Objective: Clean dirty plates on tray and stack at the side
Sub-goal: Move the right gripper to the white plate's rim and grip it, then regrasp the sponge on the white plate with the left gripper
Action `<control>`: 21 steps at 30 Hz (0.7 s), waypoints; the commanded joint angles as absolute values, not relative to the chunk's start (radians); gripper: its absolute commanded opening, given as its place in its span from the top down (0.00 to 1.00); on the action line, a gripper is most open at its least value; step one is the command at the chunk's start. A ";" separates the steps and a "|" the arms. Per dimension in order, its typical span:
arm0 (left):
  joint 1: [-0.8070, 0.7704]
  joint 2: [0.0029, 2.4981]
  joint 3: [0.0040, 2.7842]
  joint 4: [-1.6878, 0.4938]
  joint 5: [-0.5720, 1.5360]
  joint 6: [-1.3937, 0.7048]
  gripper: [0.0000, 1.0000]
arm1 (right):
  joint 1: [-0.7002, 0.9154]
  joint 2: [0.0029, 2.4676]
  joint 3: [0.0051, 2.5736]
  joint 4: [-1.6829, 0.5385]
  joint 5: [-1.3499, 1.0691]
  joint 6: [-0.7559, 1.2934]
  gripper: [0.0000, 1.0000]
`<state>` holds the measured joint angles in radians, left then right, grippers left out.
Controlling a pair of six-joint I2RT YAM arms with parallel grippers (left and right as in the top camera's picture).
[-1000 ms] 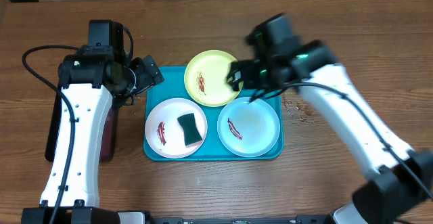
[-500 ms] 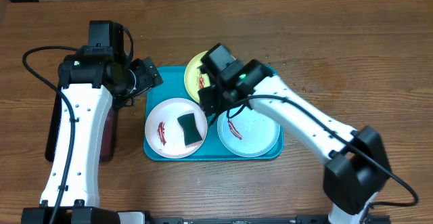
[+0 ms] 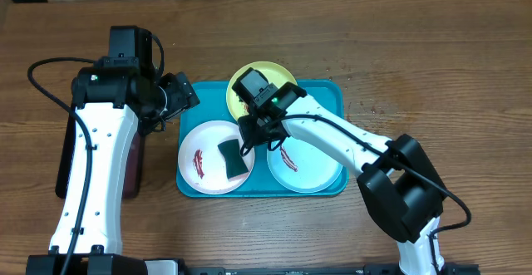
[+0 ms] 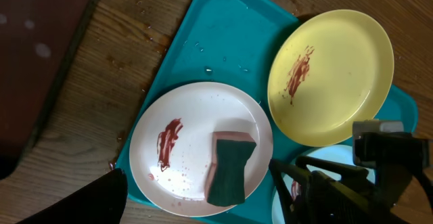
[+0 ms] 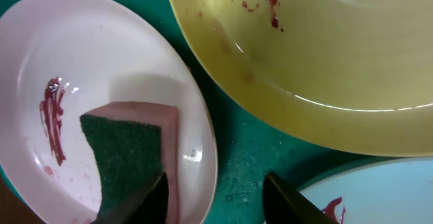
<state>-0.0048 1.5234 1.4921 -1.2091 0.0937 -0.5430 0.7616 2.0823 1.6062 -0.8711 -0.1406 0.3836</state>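
Bright even light, soft shadows, sharp focus

White arms (image 3: 91, 159), black joints (image 3: 125, 55), black cables (image 3: 40, 82)

A tray (image 3: 331, 94) sits mid-counter (image 3: 432, 51) carrying three plates: the far plate (image 3: 284, 73) at the middle of its far side, overhanging the far rim, the near-left plate (image 3: 202, 139) and the near-right plate (image 3: 317, 164) side by side in front. A sponge (image 3: 235, 159) lies on the right half of the near-left plate. The right hand (image 3: 248, 139) hangs above the gap between the two near plates, just right of the sponge. The left hand (image 3: 181, 94) hovers beside the tray's far-left corner. A smaller tray (image 3: 61, 169) lies under the left arm.
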 commanded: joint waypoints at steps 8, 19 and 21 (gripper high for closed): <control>-0.001 1.530 1.499 -1.257 0.101 -0.493 0.09 | 0.764 2.105 1.603 -0.864 -0.131 0.394 0.62; -0.001 1.532 1.492 -1.279 0.102 -0.493 0.02 | 0.764 2.105 1.544 -0.818 -0.132 0.402 0.68; -0.001 1.532 1.469 -1.283 0.102 -0.493 0.02 | 0.764 2.105 1.523 -0.793 -0.132 0.421 0.70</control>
